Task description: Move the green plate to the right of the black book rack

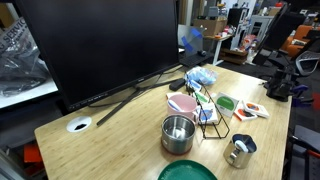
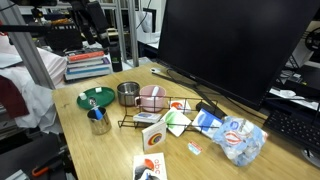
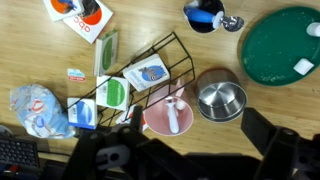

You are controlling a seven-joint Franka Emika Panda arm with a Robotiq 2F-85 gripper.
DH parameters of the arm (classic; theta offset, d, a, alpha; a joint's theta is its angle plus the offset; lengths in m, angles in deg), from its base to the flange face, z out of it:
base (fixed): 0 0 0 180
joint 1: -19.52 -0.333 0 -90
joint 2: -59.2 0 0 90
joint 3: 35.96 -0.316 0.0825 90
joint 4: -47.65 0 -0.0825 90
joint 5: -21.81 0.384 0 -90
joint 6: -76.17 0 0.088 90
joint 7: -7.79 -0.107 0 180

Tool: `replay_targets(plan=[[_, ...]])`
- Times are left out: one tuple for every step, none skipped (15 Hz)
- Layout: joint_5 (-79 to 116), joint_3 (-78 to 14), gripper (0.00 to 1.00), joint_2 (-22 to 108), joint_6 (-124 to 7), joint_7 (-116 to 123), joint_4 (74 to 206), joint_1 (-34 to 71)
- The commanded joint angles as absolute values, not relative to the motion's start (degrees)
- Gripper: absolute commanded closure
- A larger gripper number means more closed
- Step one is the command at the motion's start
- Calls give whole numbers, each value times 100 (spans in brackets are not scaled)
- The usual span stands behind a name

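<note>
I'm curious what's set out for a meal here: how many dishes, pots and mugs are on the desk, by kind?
Plates and dishes: 2 (dark green plate, pink dish)
Steel pot: 1
Steel mug: 1
Total: 4

The plate (image 3: 283, 45) is dark green, with two small white bits on it. The rack (image 3: 150, 58) is thin black wire. The pot (image 3: 221, 98) is bare, shiny steel. Beside it, a dish (image 3: 168, 115) is pale pink with a white strip across it. The cup (image 3: 205, 14) is steel with a blue object in it. A card (image 3: 80, 14) is white with red-orange and black print. The bag (image 3: 40, 108) is clear, marked blue and red. The desk (image 3: 30, 50) is light wood grain. The monitor (image 1: 100, 45) is black.
</note>
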State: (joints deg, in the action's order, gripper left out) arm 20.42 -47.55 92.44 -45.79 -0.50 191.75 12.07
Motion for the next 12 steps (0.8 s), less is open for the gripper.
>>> replay_targets(plan=[[2257, -4724, 0, 8688, -5199, 393, 19054, 828], [2381, -4688, 0, 8517, -5411, 566, 19049, 675], [2539, -4652, 0, 8332, -5668, 747, 19052, 527], [2726, -4606, 0, 8163, -5866, 991, 19036, 382], [2921, -4572, 0, 7991, -6006, 1255, 19009, 241], [3089, -4560, 0, 7845, -6126, 1491, 18991, 139], [3145, -4584, 0, 7709, -6091, 1664, 18948, 92], [2945, -4733, 0, 7930, -6070, 1231, 19111, 255], [3006, -4729, 0, 7812, -6096, 1365, 19076, 203], [3019, -4724, 0, 7746, -6101, 1428, 19040, 192], [3019, -4715, 0, 7724, -6101, 1460, 19009, 193], [3020, -4704, 0, 7725, -6101, 1479, 18996, 195]])
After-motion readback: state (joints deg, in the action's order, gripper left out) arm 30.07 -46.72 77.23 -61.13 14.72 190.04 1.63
